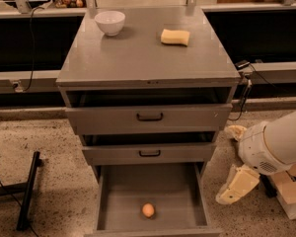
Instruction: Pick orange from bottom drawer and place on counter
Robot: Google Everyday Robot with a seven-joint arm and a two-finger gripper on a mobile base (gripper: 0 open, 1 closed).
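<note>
Look at the orange [148, 210] first. It sits on the floor of the bottom drawer [185, 191], which is pulled open toward you. The orange is near the middle of the drawer from left to right, and close to the near end. It is all alone in there, with nothing touching it. Now look at your gripper [237, 184]. It hangs on the right side of the cabinet, outside the drawer, over the speckled floor [54, 181]. It points down and a bit to the left. It is wide open, and it is not holding anything. So the orange lies to the left of your gripper and a little nearer. They are well apart. The right wall of the drawer stands between them, so I think you will need to go over that wall and then down, not straight across. The orange is round, so it has no long side, and any angle of grab should work. It may roll if you bump it. You have just one arm [276, 144], and it comes in from the right. The counter [138, 58] is up above, farther away. A white bowl [110, 22] sits at its far left and a yellow sponge [175, 37] at its far right. The near part looks like a good spot for the orange later.
</note>
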